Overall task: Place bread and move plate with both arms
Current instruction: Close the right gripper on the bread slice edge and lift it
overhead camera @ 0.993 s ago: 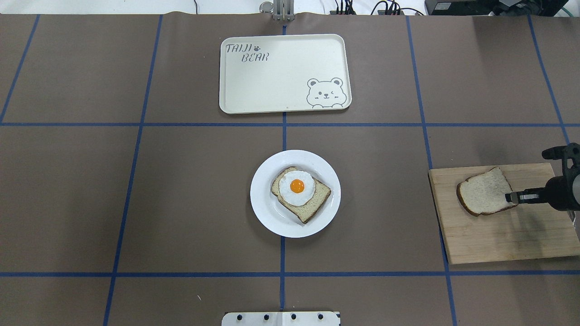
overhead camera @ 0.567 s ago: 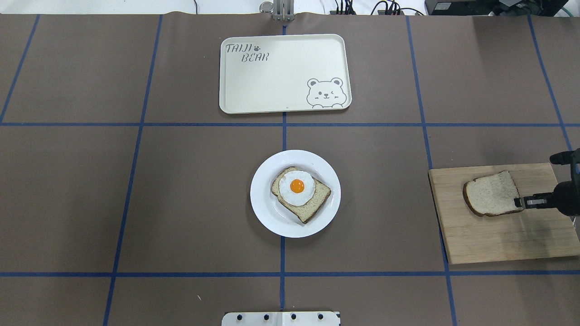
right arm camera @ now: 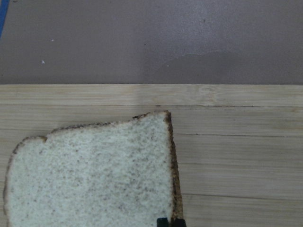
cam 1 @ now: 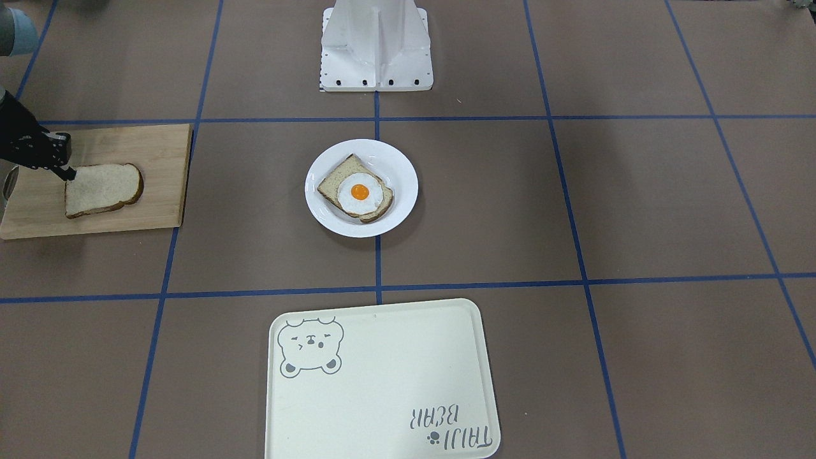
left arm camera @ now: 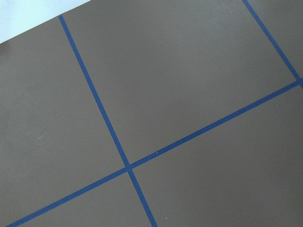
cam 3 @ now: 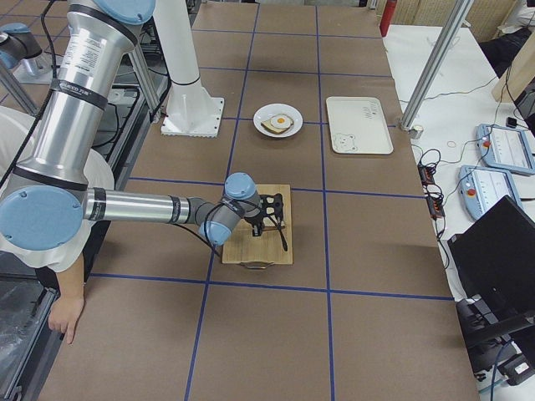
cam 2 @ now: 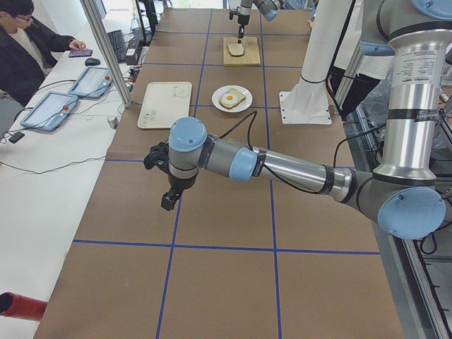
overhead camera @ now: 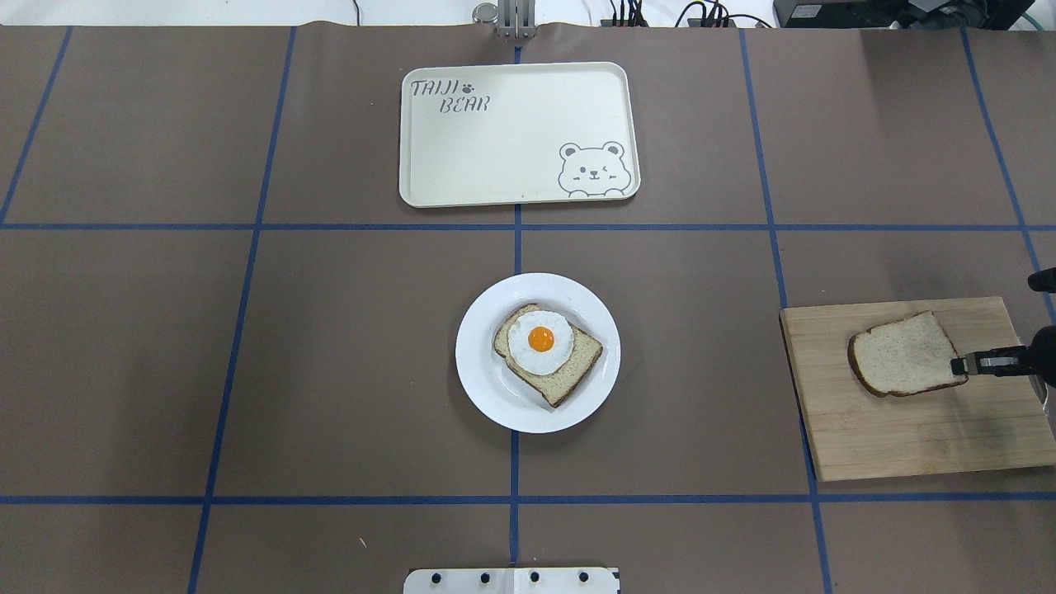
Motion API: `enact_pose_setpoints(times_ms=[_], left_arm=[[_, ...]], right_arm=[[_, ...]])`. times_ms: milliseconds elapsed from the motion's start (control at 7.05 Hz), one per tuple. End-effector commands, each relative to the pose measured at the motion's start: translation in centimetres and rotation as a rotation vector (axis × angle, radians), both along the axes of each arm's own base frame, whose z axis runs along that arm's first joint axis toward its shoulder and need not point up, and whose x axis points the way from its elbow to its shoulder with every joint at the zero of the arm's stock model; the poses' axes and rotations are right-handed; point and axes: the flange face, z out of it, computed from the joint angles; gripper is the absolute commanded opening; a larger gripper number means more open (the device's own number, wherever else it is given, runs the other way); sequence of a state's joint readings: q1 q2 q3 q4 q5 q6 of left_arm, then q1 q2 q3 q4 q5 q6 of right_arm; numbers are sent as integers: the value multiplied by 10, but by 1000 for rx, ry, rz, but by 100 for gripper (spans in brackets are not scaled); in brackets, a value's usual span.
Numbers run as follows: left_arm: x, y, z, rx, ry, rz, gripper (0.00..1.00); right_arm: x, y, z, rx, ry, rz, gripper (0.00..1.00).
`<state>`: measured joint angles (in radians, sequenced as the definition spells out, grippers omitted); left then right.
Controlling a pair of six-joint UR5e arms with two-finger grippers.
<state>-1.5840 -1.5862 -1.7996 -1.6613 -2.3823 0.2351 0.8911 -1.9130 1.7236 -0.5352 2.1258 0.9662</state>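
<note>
Right pincer point(overhead camera: 959, 365), nearly closed, pinches a corner of the bread point(overhead camera: 901, 353) over the board point(overhead camera: 907, 437).

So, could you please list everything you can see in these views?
bread: one, pale with brown crust, on the board.
board: one, light wood, on the table at the robot's right.
plate: one, white, table centre.
egg toast: one, brown slice under a fried egg, on the plate.
tray: one, cream with a bear drawing, beyond the plate.
table: one, brown cover with a blue tape grid.
people: two, one in a dark top at a side desk, one in white beside the right arm.
base: one, white, at the table's robot side.
right gripper: one, black, shut on the bread's corner.
left gripper: one, black, above bare table; open or shut unclear.
</note>
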Motion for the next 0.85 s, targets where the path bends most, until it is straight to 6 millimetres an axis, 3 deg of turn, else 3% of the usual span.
enact_pose_setpoints(times_ms=[0, 284, 426, 709], left_arm=[[0, 0, 0, 1, 0, 0, 99], [0, 0, 0, 1, 0, 0, 99], [0, 0, -1, 2, 0, 0, 99], [1, 7, 5, -9, 0, 2, 99]], right_arm=[[17, -8, -17, -63, -75, 32, 0], [11, -16, -55, -95, -144, 86, 0], [8, -20, -92, -143, -213, 139, 0], [-13, -48, -161, -247, -361, 240, 0]])
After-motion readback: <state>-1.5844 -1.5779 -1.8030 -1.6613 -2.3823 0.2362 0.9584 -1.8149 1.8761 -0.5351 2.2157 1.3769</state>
